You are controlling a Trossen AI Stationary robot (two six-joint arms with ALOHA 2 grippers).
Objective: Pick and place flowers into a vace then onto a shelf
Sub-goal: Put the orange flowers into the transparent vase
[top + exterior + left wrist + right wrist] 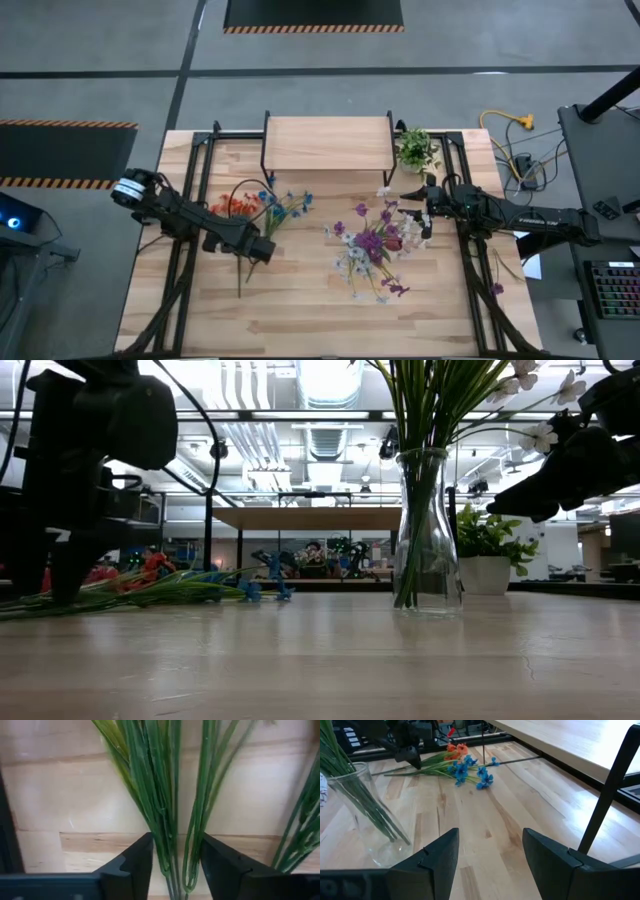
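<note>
A loose bunch of flowers (270, 205) with blue and orange blossoms lies flat on the table's left half, its green stems (165, 795) running toward the near edge. My left gripper (177, 845) points down over these stems with one finger on either side of them, a gap still between its fingers. The clear glass vase (425, 540) stands upright near the table's middle and holds purple and white flowers (375, 240). My right gripper (490, 850) is open and level, just right of the vase, touching nothing. The shelf (328, 143) stands at the far edge. My left gripper comes from above, its fingers (135, 865) lying across the stems' lower part (172, 855), which sits between them. The stems lie on the table. I cannot tell whether the fingers touch them.
A small potted plant (416, 150) stands right of the shelf. Black frame rails (190, 250) run along both sides of the table. A stray purple blossom (497, 288) lies by the right rail. Bare wood stretches along the near edge (320, 330).
</note>
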